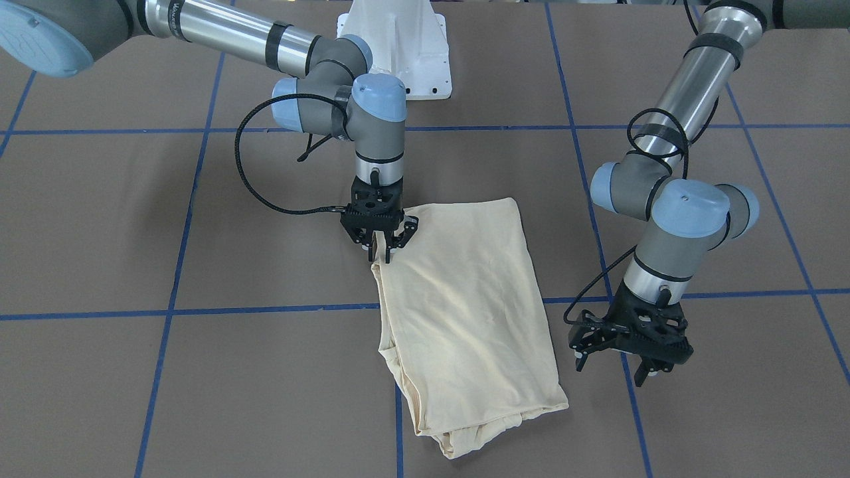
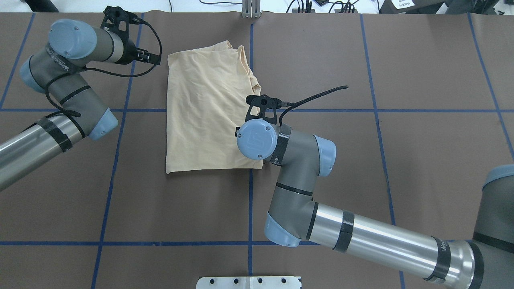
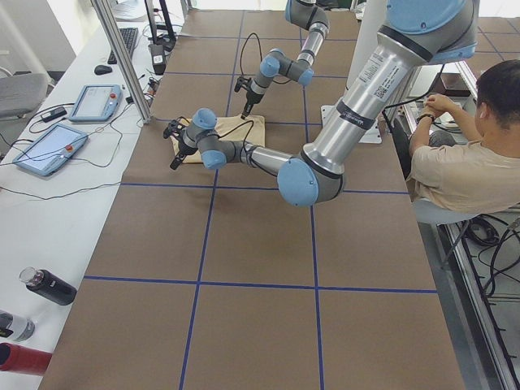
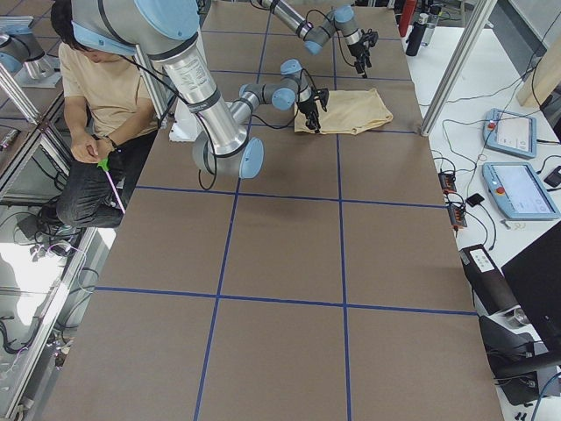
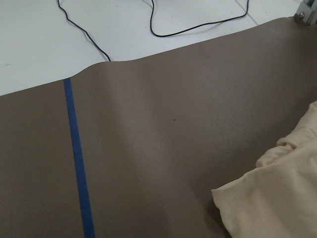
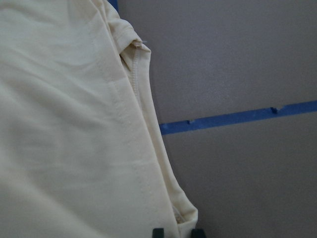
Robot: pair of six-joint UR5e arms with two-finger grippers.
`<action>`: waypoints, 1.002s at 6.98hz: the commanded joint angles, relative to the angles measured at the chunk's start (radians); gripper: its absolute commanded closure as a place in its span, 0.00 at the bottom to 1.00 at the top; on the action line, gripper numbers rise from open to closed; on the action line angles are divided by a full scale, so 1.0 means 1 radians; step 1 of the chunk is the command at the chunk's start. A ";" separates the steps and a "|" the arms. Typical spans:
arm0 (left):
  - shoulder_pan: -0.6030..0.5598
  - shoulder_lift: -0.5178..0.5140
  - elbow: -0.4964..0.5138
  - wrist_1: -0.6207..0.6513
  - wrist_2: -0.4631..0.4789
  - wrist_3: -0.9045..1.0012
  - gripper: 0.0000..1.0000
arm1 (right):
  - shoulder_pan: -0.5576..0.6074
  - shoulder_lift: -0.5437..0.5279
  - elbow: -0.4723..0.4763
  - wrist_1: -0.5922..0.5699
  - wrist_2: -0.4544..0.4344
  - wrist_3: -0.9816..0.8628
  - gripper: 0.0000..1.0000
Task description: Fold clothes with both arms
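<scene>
My shirt (image 1: 465,305) lies folded into a rough rectangle on the brown tabletop (image 1: 265,372). It sits toward the edge far from my white base (image 1: 395,46) and across the middle blue tape line (image 2: 251,208). Its plain cream side faces up, with light creases across it. At the end nearest the far edge the layers are bunched and uneven.

My right claw (image 1: 384,252) points steeply down at the shirt's right-hand edge, toward the end nearer my base. Its jaws are drawn in on a small raised fold of that edge, and the cloth stands up between them. From my right wrist camera I see the stitched hem running down to a corner that sits between my two fingertips (image 6: 158,232), with bare tabletop and a blue line just beside it.

My left claw (image 1: 612,368) is over bare tabletop off the shirt's left-hand edge, near its far corner but apart from the cloth. Its jaws are spread wide and it grips nothing. Its tips do not touch the tabletop. My left wrist camera shows the shirt's bunched corner at the lower right and the tabletop's far edge.
</scene>
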 commanded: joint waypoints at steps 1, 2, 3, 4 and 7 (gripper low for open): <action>0.000 0.000 0.000 -0.002 0.000 0.000 0.00 | 0.000 0.001 -0.002 0.000 0.000 0.000 0.90; 0.000 0.000 0.000 0.000 0.000 0.000 0.00 | 0.000 0.001 0.001 0.000 0.000 -0.003 1.00; 0.000 0.000 0.000 0.000 0.000 0.000 0.00 | 0.000 -0.001 0.005 0.002 0.002 -0.052 1.00; 0.000 0.000 0.000 0.000 0.000 0.000 0.00 | 0.000 -0.013 0.017 0.003 0.009 -0.083 1.00; 0.000 0.000 0.000 0.000 0.000 0.000 0.00 | -0.018 -0.219 0.280 -0.009 0.015 -0.085 1.00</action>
